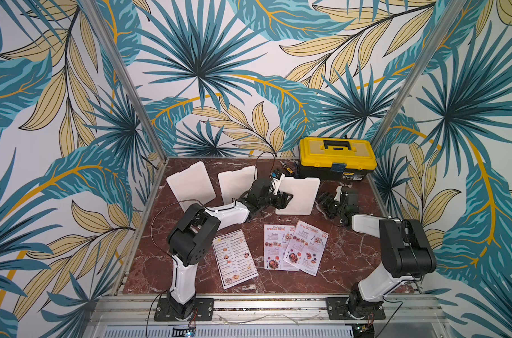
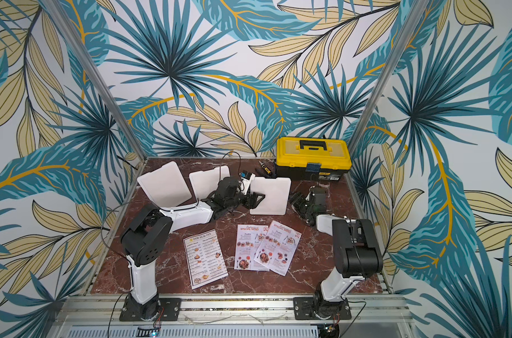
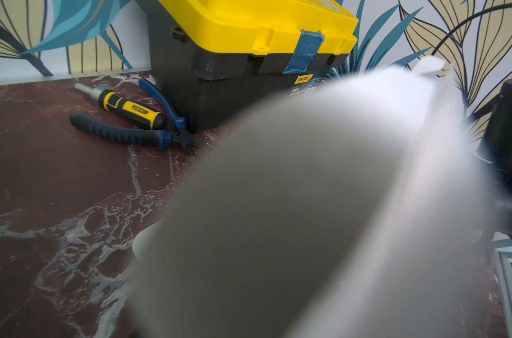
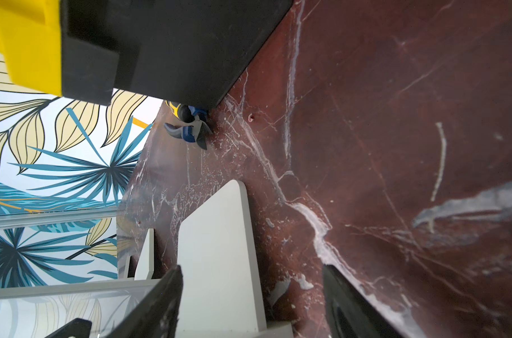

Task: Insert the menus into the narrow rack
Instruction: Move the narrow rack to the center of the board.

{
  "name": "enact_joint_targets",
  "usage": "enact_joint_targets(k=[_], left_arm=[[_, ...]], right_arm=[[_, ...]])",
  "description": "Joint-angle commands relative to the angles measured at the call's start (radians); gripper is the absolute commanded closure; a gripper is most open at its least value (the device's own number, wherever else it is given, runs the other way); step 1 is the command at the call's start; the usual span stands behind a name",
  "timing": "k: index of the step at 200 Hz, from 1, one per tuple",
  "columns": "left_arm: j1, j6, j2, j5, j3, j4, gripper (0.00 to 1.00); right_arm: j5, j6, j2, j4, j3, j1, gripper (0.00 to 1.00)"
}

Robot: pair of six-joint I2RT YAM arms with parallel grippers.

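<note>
**Menus flat on the marble, both grippers at the rack's end panel**

The three menus lie flat on the red marble table (image 1: 342, 257), in front of the white rack (image 1: 235, 180), and none of them is in it. The DIM SUM INN menu (image 1: 235, 259) lies nearest the left arm. The left SPECIAL MENU sheet (image 1: 275, 248) is partly overlapped by the right SPECIAL MENU sheet (image 1: 307, 251).

The left gripper (image 1: 285, 200) sits at the lower left edge of the rack's rightmost panel (image 1: 304, 193). Whether it pinches the panel cannot be told, because a blurred white surface fills the left wrist view.

The right gripper (image 4: 251, 267) is just beside the same panel, its fingers spread wide with the panel's corner between them.

A yellow-lidded toolbox (image 1: 336, 158) stands at the back, with pliers (image 3: 126, 133) and a screwdriver (image 3: 128, 108) beside it.
</note>
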State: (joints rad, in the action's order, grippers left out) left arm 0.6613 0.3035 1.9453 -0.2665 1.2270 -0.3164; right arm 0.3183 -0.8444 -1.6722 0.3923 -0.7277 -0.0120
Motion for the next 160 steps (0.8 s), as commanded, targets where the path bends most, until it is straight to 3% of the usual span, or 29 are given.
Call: enact_joint_targets(k=[1, 27, 53, 68, 91, 97, 139, 160], left_arm=[[0.017, 0.000, -0.039, 0.025, -0.027, -0.047, 0.34], [0.008, 0.014, -0.050, 0.065, -0.050, -0.047, 0.32], [0.001, 0.025, -0.094, 0.113, -0.095, -0.046, 0.16], [0.002, 0.025, -0.128, 0.128, -0.122, -0.046, 0.12], [0.004, 0.039, -0.191, 0.157, -0.167, -0.046, 0.08], [0.005, 0.047, -0.211, 0.171, -0.180, -0.044, 0.00], [0.011, 0.084, -0.384, 0.226, -0.294, -0.044, 0.01], [0.012, 0.162, -0.474, 0.303, -0.349, -0.043, 0.01]], right_arm=[[-0.008, 0.021, 0.019, -0.031, 0.016, 0.022, 0.25], [-0.025, 0.018, 0.032, -0.031, 0.028, 0.042, 0.24], [-0.037, 0.019, 0.042, -0.031, 0.037, 0.052, 0.23], [-0.058, 0.033, 0.061, -0.066, 0.034, 0.052, 0.21], [-0.140, 0.045, 0.137, -0.183, 0.031, 0.045, 0.11], [-0.163, 0.041, 0.165, -0.229, 0.031, 0.040, 0.09], [-0.436, -0.046, 0.393, -0.640, 0.004, 0.012, 0.03], [-0.498, -0.054, 0.519, -0.641, 0.068, 0.007, 0.01]])
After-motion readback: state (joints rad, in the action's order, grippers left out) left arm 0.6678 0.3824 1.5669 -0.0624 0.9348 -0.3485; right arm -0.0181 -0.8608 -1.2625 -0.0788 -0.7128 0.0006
